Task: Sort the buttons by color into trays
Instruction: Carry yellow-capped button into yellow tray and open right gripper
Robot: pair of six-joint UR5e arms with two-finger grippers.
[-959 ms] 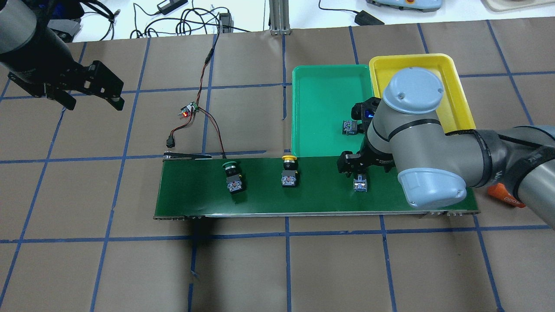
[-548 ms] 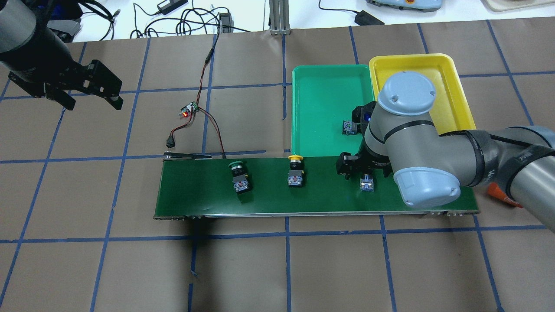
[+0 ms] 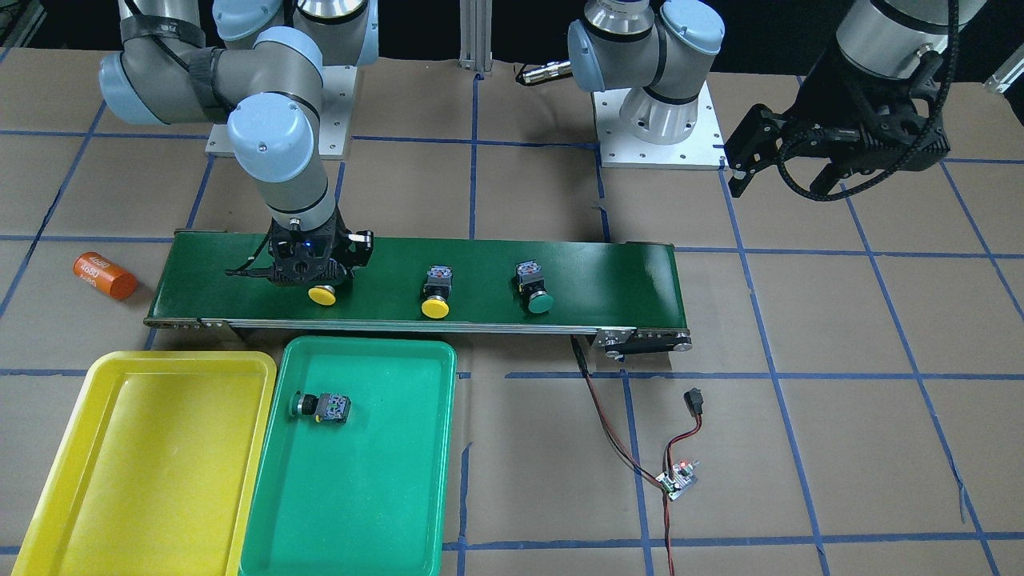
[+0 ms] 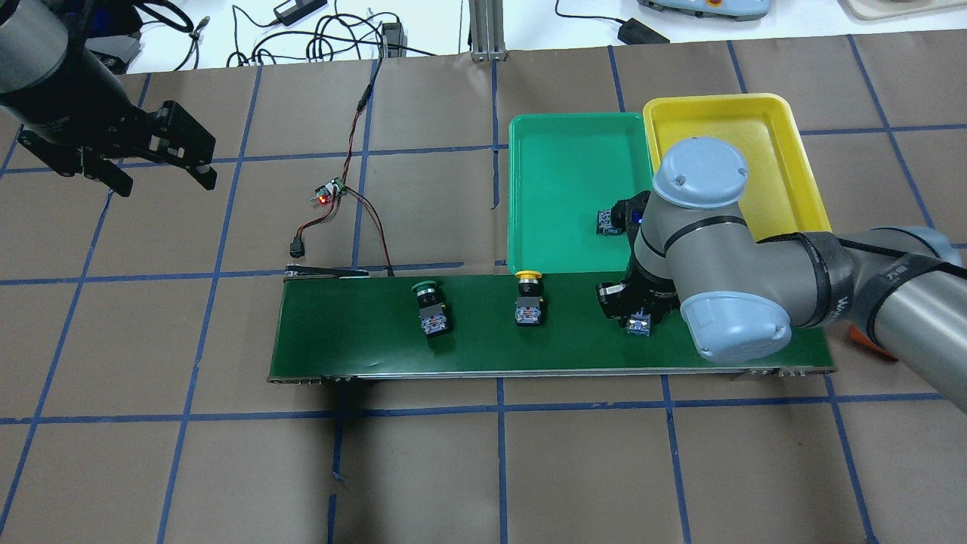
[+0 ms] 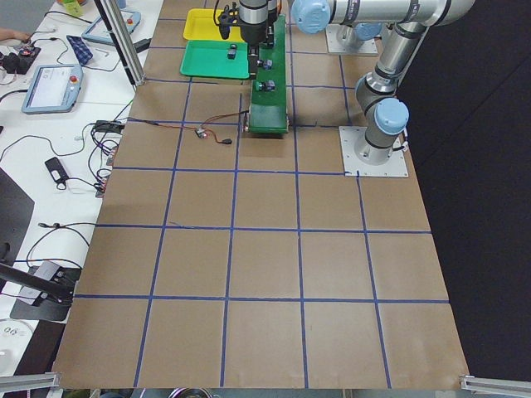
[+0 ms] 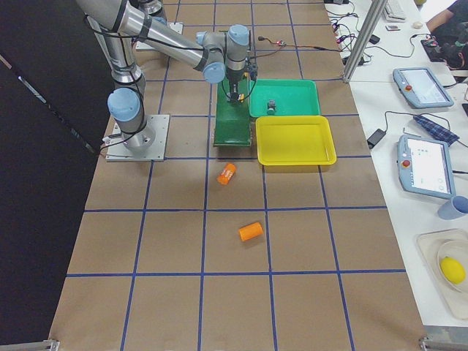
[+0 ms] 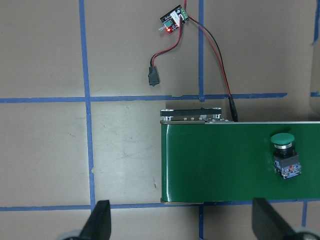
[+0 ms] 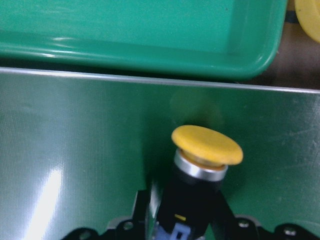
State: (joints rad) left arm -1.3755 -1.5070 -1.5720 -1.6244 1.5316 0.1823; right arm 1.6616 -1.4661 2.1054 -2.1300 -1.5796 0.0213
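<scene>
Since a second ago the green button and the middle yellow button have ridden along the belt toward my right gripper. That gripper has dropped onto the end yellow button, which has stopped moving. Its jaws are on either side of the black body, closing on it, and the button is still standing on the belt.

My left gripper hangs high off the belt's wired end, jaws wide apart and holding nothing.

The table is covered in brown paper gridded with blue tape. A small board with a red light lies beside the belt, its red and black wires running to the belt's end. Two orange cylinders lie off the belt's other end. Benches with pendants and cables run along the table's far edge.

The green tray butts the belt's far edge, and the yellow tray touches it. A fourth button lies on its side in the green tray, near the belt. Each button on the belt has a round cap on a black-and-grey block.
</scene>
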